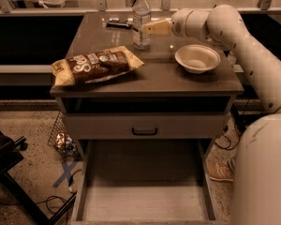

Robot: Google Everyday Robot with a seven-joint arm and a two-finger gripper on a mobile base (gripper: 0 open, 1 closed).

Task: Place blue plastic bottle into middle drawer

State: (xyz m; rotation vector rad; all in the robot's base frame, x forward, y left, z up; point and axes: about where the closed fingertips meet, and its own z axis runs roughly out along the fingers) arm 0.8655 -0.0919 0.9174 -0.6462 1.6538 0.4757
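Workstation seen from the front, with all places given relative to the shallow white round bowl. The bowl stands on the right part of the grey-brown desk.

Up and to the left of the bowl, the small clear blue plastic bottle with a white screw cap stands upright on the desktop. Its pale label carries no writing that can be read.

The pale end effector of the white robot arm hangs above and left of the bowl and reaches sideways to the bottle's right flank, at label height. It is spread wide; whether it is touching the bottle cannot be told.

Far left of the bowl, a brown-and-yellow crinkled snack bag lies flat at the desk's left edge. Its white lettering begins with a large "S", and the rest is not legible. Farther back, beyond the bottle, lies a small flat dark object.

Below the bowl is a closed grey drawer front with a small black handle. Lower still, the wide grey middle drawer is pulled out, showing its pale floor and thin side walls. Down and far left of the bowl, a blue tape cross marks the speckled floor.
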